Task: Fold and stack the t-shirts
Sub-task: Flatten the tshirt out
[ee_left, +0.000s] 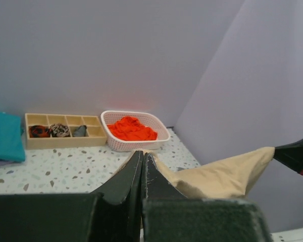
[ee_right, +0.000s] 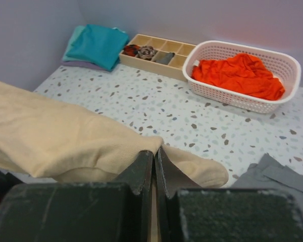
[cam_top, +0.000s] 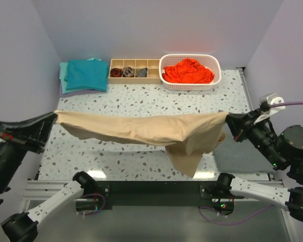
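You're looking at a plain tan t-shirt (cam_top: 141, 128) over a white table (cam_top: 141, 97) speckled grey and brown. You'll also see a solid teal t-shirt (cam_top: 86, 74), a bright orange-red t-shirt (cam_top: 188, 70) in a white lattice-patterned basket (cam_top: 191, 56), a pale wooden tray (cam_top: 134, 79) and a flat dark grey cloth (ee_right: 278, 174).

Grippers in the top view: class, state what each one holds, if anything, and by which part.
Both hold the tan t-shirt. The left gripper pinches one end and the right gripper pinches the opposite end, so the shirt hangs stretched between them.
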Controlling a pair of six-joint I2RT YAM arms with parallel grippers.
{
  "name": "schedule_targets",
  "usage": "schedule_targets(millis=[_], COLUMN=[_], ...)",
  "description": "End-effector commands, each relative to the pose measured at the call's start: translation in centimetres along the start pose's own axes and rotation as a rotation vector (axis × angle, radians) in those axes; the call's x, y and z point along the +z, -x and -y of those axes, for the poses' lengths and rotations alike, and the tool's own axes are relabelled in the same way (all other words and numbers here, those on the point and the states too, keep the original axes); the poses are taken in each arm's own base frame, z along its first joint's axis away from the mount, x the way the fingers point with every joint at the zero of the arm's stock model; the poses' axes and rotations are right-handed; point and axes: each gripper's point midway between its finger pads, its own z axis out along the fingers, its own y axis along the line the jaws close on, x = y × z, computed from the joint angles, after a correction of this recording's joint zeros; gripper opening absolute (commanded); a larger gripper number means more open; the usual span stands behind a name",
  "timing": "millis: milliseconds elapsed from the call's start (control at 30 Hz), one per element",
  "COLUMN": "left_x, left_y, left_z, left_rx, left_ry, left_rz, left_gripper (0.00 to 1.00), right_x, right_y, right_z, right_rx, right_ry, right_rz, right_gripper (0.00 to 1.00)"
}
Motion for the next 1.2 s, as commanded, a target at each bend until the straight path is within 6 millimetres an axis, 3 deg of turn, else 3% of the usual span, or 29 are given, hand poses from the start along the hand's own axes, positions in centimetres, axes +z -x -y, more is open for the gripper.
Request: schedule_targets(millis=[0, 100, 333, 400, 467, 533, 567, 633, 667, 700, 733, 767, 800, 833, 867, 900, 967, 1000, 1033, 1167], left_x=[-5.5, -7.1, -8.3, -8.4, -7.6, -6.2, -4.7, -2.5, -0.9, 0.1, 0.7, 1.6, 2.3, 2.7, 3.4, 4.2, 5.8, 6.9, 7.8, 10.5], left_y=[4.4, 5.6, 4.3, 4.4, 3.8, 2.7, 0.8, -1.2, -4.3, -5.1, -6.3, -9.1, -9.5, -10.6, -12.8, -13.1, -16.5, -16.7, -19.3, -22.7], left_z=[3.4, 4.6, 7.3, 7.1, 5.5, 3.4, 2.5, 0.3, -1.2, -2.7, -3.9, -5.7, -7.0, -8.0, -9.3, -9.8, -11.2, -11.5, -12.5, -14.6], left_rx=[-0.009, -0.02, -0.042, -0.046, -0.045, -0.056, -0.052, -0.069, -0.06, -0.058, -0.07, -0.059, -0.052, -0.05, -0.033, -0.031, -0.002, -0.006, 0.029, 0.108], left_ry=[-0.203, -0.265, -0.41, -0.397, -0.306, -0.176, -0.124, 0.005, 0.076, 0.154, 0.22, 0.305, 0.373, 0.423, 0.486, 0.512, 0.563, 0.576, 0.61, 0.712], left_rz=[0.103, 0.102, -0.009, -0.006, -0.025, -0.052, -0.108, -0.131, -0.196, -0.187, -0.199, -0.249, -0.225, -0.229, -0.267, -0.246, -0.289, -0.254, -0.308, -0.354], left_gripper=[0.0, 0.0, 0.0, 0.0, 0.0, 0.0, 0.0, 0.0, 0.0, 0.0, 0.0, 0.0, 0.0, 0.0, 0.0, 0.0, 0.0, 0.0, 0.0, 0.0], right_x=[-3.3, -5.3, -7.9, -8.1, -7.9, -6.2, -5.4, -2.0, -0.9, 1.4, 2.5, 3.5, 4.7, 6.0, 6.6, 7.5, 9.0, 9.5, 10.4, 12.4], right_y=[2.0, 3.8, 7.0, 8.2, 8.9, 8.5, 8.1, 5.9, 5.0, 2.6, 1.7, 0.5, -1.5, -2.5, -3.3, -5.1, -6.8, -7.3, -7.8, -10.3], right_z=[-2.1, -2.0, -2.0, -2.0, -2.0, -1.6, -1.6, -1.5, -1.2, -0.8, -0.6, -0.6, 0.4, 0.1, 0.5, 0.7, 1.1, 1.8, 1.7, 5.6], right_rx=[-0.011, 0.01, -0.008, -0.02, -0.025, -0.065, -0.074, -0.11, -0.106, -0.152, -0.168, -0.153, -0.189, -0.209, -0.231, -0.271, -0.318, -0.325, -0.316, -0.267], right_ry=[0.237, 0.303, 0.379, 0.386, 0.376, 0.303, 0.273, 0.159, 0.107, 0.009, -0.036, -0.083, -0.184, -0.217, -0.26, -0.3, -0.374, -0.415, -0.416, -0.538], right_rz=[0.055, 0.115, 0.225, 0.263, 0.284, 0.256, 0.239, 0.157, 0.129, 0.059, 0.039, 0.008, -0.033, -0.051, -0.061, -0.092, -0.107, -0.113, -0.113, -0.157], right_gripper=[0.0, 0.0, 0.0, 0.0, 0.0, 0.0, 0.0, 0.0, 0.0, 0.0, 0.0, 0.0, 0.0, 0.0, 0.0, 0.0, 0.01, 0.01, 0.01, 0.0])
